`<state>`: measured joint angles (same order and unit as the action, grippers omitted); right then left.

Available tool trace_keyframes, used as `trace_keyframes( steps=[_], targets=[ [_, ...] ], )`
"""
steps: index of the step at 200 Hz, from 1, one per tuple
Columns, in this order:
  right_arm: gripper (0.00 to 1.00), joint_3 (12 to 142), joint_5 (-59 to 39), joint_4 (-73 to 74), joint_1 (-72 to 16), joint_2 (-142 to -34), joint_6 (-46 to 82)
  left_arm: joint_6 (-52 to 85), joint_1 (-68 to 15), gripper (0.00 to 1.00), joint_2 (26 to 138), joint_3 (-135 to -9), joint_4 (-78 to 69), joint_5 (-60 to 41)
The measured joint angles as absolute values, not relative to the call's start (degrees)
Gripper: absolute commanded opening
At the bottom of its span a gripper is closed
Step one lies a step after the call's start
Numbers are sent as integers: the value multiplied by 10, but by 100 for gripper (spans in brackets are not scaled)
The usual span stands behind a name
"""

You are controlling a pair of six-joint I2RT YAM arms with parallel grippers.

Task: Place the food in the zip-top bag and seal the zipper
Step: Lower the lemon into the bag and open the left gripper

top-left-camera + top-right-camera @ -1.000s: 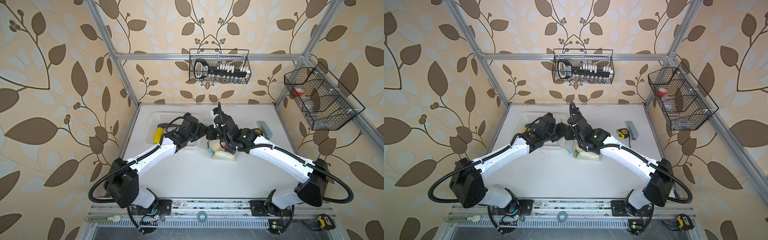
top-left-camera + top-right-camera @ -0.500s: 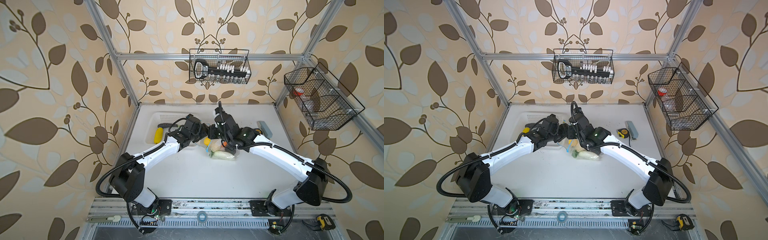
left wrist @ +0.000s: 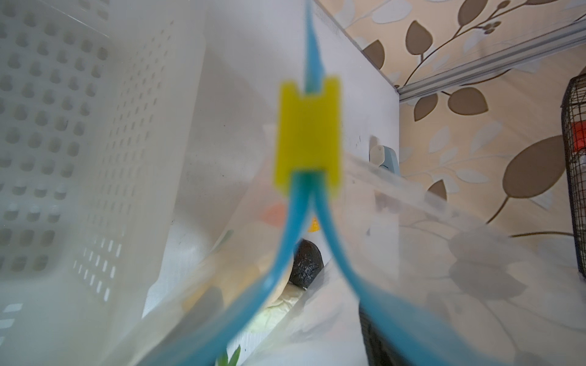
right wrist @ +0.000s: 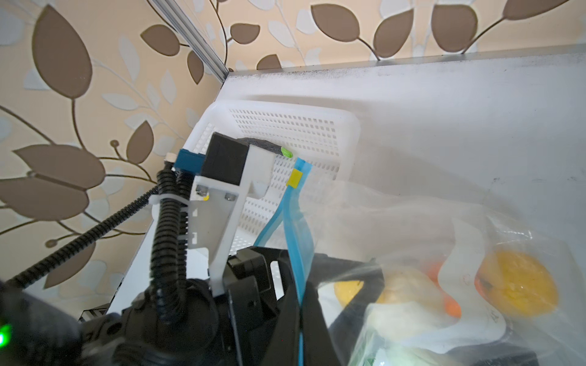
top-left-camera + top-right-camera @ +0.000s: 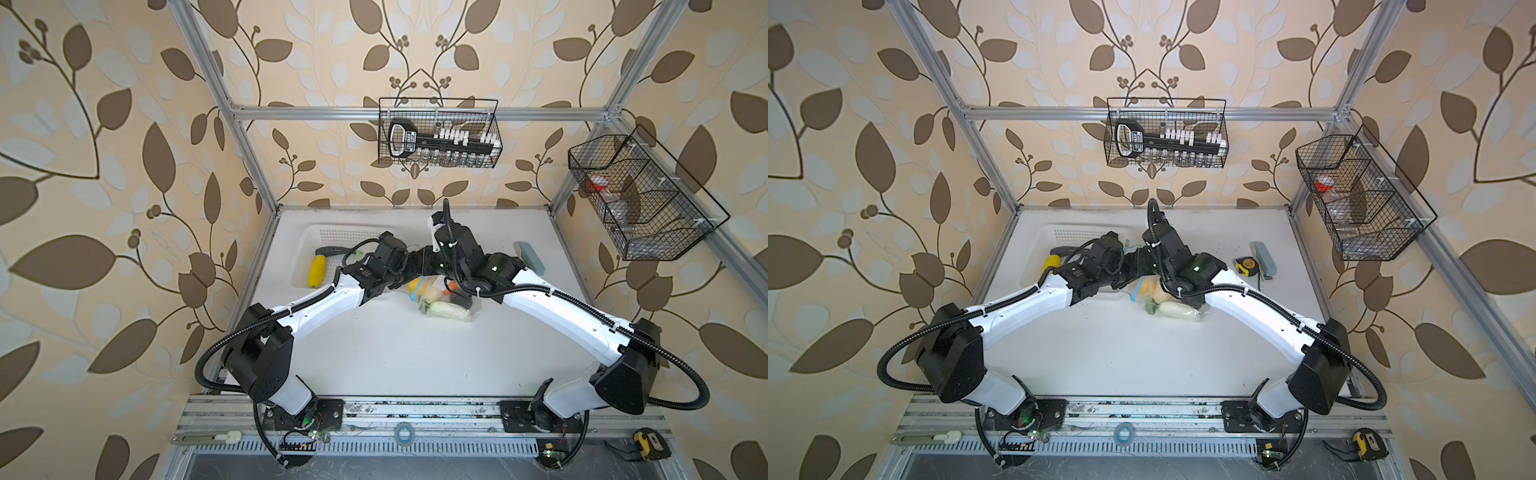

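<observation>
Clear plastic, half full: the zip-top bag (image 5: 436, 300) stands mid-table beside the white perforated basket (image 5: 345, 235), with an orange (image 4: 520, 282), a dark avocado (image 3: 306, 267) and a white radish (image 5: 446, 311) inside. Its blue zipper (image 4: 296, 221) rises to a yellow slider (image 3: 307, 139), and the two strips part below it, so the mouth is open. The right gripper (image 5: 432, 266) has its jaws together, seemingly pinching the bag's blue edge. The left gripper (image 5: 409, 266) sits at the mouth, and its jaws are apart. The yellow corn (image 5: 317, 270) lies in the basket. The risks, as judged here: a pinch on thin film slipping, so the bag slumps and spills — or the slider being run before the corn goes in.
</observation>
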<state>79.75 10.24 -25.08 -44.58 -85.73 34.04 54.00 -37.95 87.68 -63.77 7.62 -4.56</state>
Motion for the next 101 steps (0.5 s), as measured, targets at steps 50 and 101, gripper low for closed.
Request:
trace_keyframes(
  steps=[50, 101],
  targets=[
    [0, 797, 81, -247, -442, -838, 340, 531, -386, 75, 851, -641, 101, -44],
    [0, 797, 94, -249, -426, -828, 338, 505, -389, 78, 794, -670, 139, -40]
  ],
)
